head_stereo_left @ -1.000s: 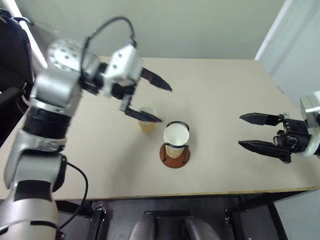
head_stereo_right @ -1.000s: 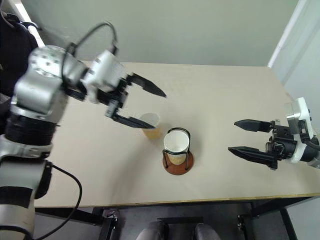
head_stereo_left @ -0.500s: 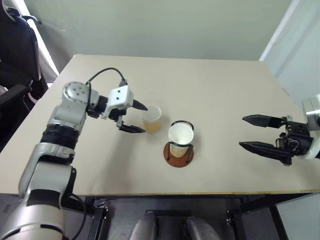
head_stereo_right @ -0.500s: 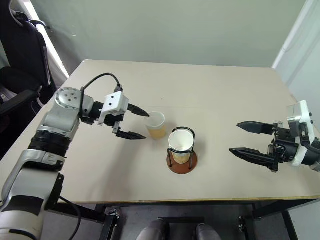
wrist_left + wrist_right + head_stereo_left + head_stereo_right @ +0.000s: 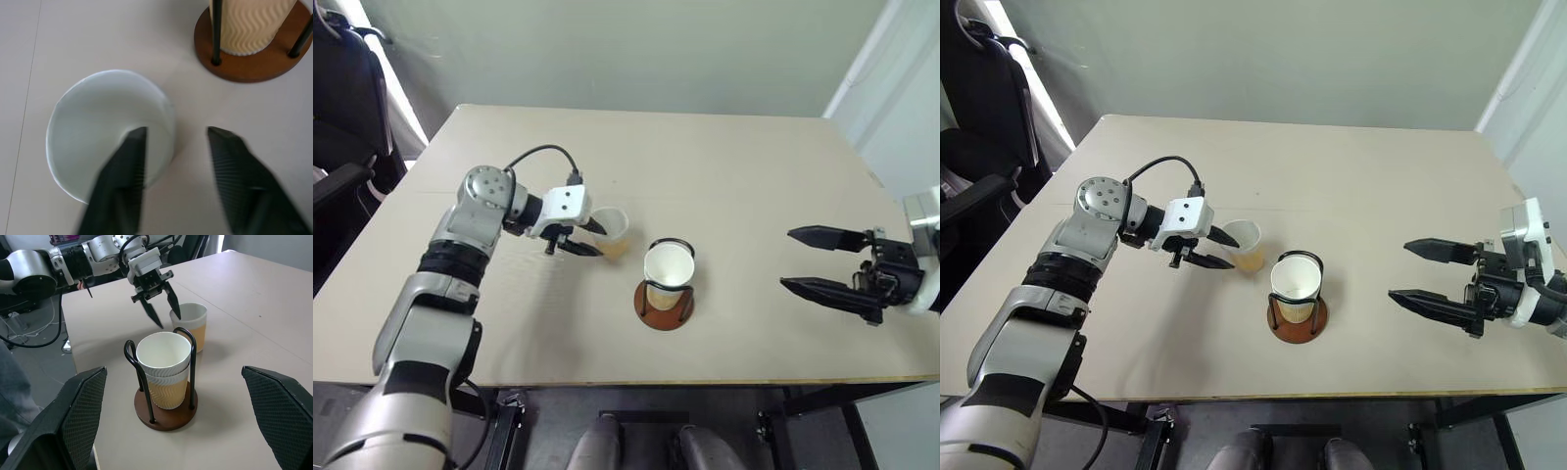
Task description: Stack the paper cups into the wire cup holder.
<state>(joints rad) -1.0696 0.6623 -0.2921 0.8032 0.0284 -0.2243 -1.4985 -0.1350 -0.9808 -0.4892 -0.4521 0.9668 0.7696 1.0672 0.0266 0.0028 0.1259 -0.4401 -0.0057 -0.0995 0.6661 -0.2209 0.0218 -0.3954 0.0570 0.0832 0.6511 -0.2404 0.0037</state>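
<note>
at loose cup [image 5: 1246, 243]: left gripper [image 5: 1217, 249], lower, narrower

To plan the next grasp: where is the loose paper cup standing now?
The loose paper cup stands upright on the table, left of the wire cup holder, with the left gripper at its rim.

Matt paper cups [image 5: 164, 367] with a wavy embossed tan outside and smooth white inside, two nested in a holder [image 5: 165, 410] of thin glossy black wire on a smooth reddish-brown wood-like disc; a third cup [image 5: 110, 129] the same. Pale beige worktop [image 5: 734, 176], smooth and matt, like laminate. Left arm [image 5: 475, 211] in brushed silver metal with black bands and a white plastic wrist block; black matt fingers [image 5: 274, 411] with a fine ribbed texture on the pads.
</note>
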